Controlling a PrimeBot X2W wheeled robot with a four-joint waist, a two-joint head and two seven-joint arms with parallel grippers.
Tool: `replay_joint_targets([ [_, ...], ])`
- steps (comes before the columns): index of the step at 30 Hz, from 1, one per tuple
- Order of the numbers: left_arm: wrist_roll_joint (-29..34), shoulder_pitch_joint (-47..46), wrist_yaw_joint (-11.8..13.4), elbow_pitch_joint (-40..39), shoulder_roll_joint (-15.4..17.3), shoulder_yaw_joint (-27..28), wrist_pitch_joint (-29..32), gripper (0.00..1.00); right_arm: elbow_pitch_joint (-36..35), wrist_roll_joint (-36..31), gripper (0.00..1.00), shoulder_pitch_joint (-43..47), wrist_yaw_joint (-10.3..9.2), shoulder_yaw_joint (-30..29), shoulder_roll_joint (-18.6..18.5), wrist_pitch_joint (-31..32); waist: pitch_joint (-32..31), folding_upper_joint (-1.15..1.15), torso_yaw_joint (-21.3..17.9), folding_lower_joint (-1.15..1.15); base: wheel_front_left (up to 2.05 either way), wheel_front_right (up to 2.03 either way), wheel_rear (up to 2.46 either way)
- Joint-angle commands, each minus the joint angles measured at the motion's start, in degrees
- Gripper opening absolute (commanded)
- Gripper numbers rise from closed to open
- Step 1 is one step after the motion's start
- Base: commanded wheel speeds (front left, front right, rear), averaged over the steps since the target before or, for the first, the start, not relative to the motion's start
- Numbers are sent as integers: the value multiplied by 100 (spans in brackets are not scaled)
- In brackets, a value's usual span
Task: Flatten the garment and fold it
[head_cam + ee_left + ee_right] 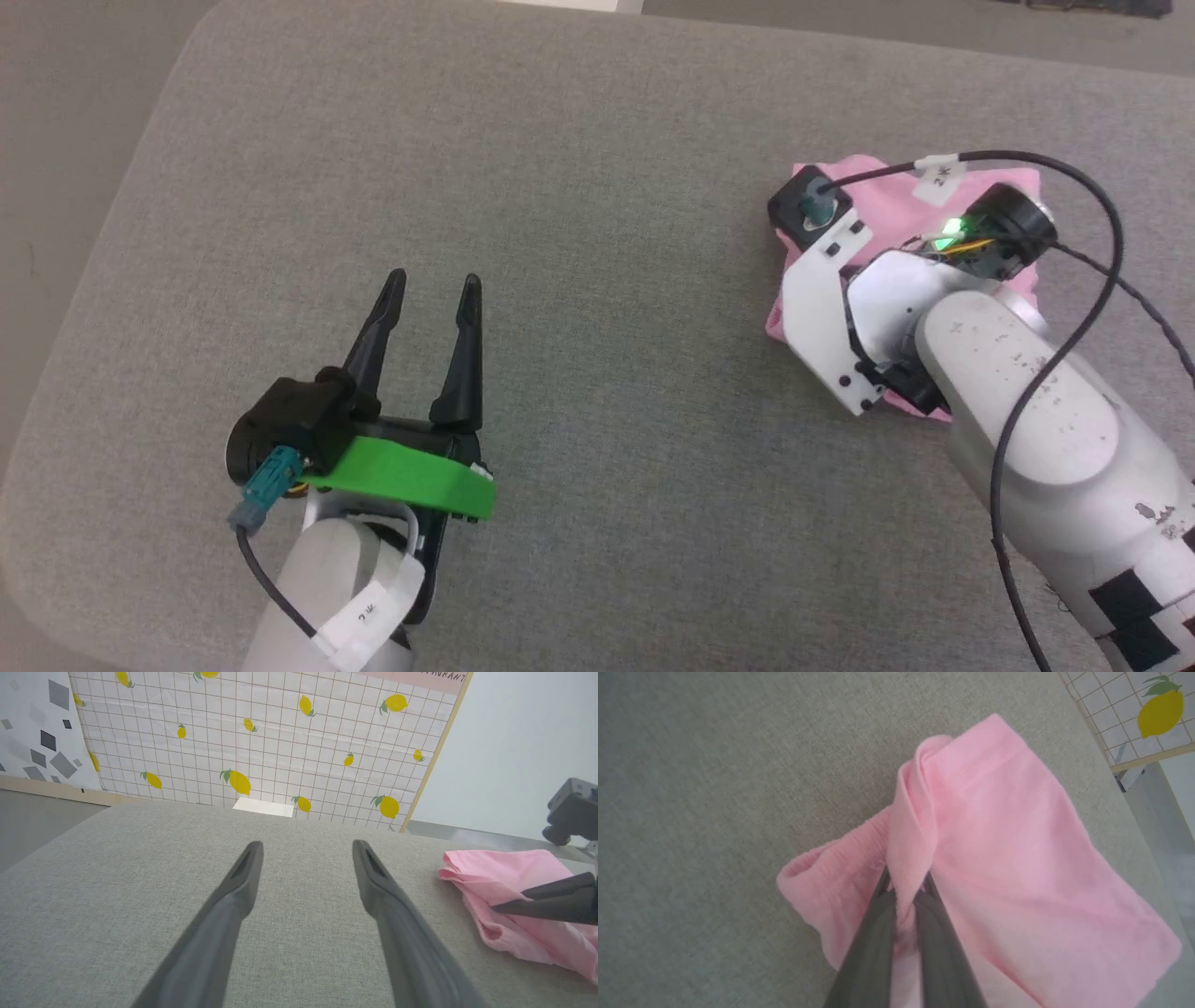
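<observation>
While the light pink thin-fabric trousers (pixel 1008 858) lie bundled at the right of the grey woven cushion (pixel 579 187), the right gripper (pixel 906 879) is clamped on a ridge of cloth beside the gathered waistband (pixel 831 872). Left gripper (pixel 434 278) — jaws wide, empty, well apart from the cloth. Likely wise — lift slowly so layers fall loose before spreading.

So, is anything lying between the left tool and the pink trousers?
Nothing visible. Bare grey fabric surface lies between the open left tool and the pink trousers. The right tool is shut on a fold of them.
</observation>
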Motion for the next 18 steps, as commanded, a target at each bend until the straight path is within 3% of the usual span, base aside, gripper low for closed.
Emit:
replay_joint_targets([
  [1, -15, -123, 40, -21, -13, -19, -23, 100, 146, 102, 0, -100, -9, 78, 50, -102, 102, 0, 82, 0, 0, 0, 0],
  [2, -23, -135, 50, -25, -13, -27, -23, 100, 222, 158, 7, -118, -9, 115, 77, -164, 114, 0, 85, 0, 0, 0, 0],
  [3, -30, -147, 63, -28, -13, -36, -23, 100, 300, 244, 40, -130, -9, 175, 102, -238, 126, 0, 88, 0, 0, 0, 0],
  [4, -31, -154, 74, -31, -13, -39, -23, 100, 362, 332, 94, -140, -9, 236, 109, -296, 128, 0, 82, 0, 0, 0, 0],
  [5, -29, -155, 79, -34, -13, -36, -23, 100, 387, 393, 100, -143, -9, 261, 115, -332, 124, 0, 73, 0, 0, 0, 0],
  [11, 43, -81, 90, -35, -13, 86, -23, 100, 192, 883, 100, -115, -9, 146, 85, -992, -71, 0, -106, 0, 0, 0, 0],
  [18, 108, 95, 75, -31, -13, 212, -23, 100, -663, 1031, 100, 389, -9, -608, -32, -2239, -440, 0, -427, 0, 0, 0, 0],
])
